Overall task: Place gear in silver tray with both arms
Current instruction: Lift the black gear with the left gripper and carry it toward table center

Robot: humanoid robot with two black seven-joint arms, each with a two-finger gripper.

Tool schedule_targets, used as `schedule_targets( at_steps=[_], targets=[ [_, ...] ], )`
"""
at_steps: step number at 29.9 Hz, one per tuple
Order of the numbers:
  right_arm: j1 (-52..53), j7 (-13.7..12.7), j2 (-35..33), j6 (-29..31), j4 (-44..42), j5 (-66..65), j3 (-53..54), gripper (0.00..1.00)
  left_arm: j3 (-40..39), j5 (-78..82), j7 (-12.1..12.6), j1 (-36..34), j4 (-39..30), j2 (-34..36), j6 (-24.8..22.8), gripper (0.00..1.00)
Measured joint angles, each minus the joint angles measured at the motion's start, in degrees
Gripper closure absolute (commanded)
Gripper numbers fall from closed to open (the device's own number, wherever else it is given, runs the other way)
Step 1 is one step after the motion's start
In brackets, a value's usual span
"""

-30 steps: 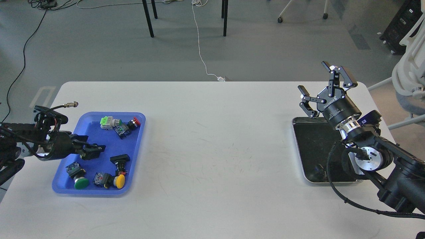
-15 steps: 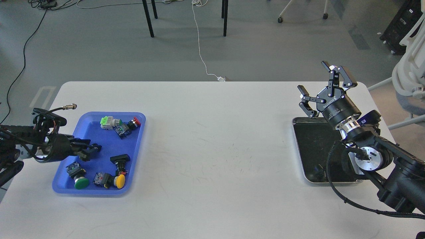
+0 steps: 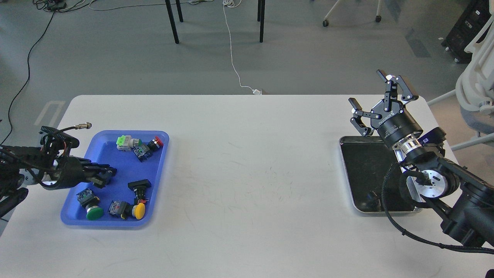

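Observation:
The silver tray (image 3: 362,166) lies at the table's right, its dark bottom partly covered by my right arm; a small dark shape sits near its front edge. My right gripper (image 3: 366,87) is open and empty, raised above the tray's far edge. The gear is several push-button switches in a blue plastic tray (image 3: 108,154) at the left: a green-capped one (image 3: 93,212), a yellow-capped one (image 3: 138,210), a black one (image 3: 139,185), and a red one (image 3: 157,141). My left gripper (image 3: 107,173) hovers low over the blue tray's left middle. Its fingers look dark and cannot be told apart.
The white table (image 3: 247,173) spans the view. Table legs (image 3: 173,23) and a white cable (image 3: 231,50) are on the floor beyond the far edge. A white chair (image 3: 476,88) stands at the right.
My left gripper has drawn back a little to the left over the blue tray. My right gripper has shifted slightly right. The switches have not moved.

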Motion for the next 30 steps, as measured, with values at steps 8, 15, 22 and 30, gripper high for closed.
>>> schedule_targets(
  at_steps=[8,15,22,30],
  targets=[
    [0.0,0.0,-0.02,0.0,0.0,0.0,0.12,0.01,-0.23,-1.87,0.07,-2.53,-1.29,1.39,-0.13,0.84],
    [0.08,0.0,-0.16,0.0,0.08,0.0,0.19,0.01,-0.32,-8.36,0.03,-11.09,-7.54,6.59,-0.77,0.84],
    [1.05,0.0,-0.8,0.13,1.22,0.0,-0.05,0.01,-0.15,-6.29,0.02,-18.48,-17.04,7.32,-0.8,0.83],
    [11.55,0.0,-4.42,0.19,2.13,0.0,-6.76,0.01,0.12,6.37,-0.01,-22.31,-22.64,-5.72,-6.13,0.83]
  ],
)
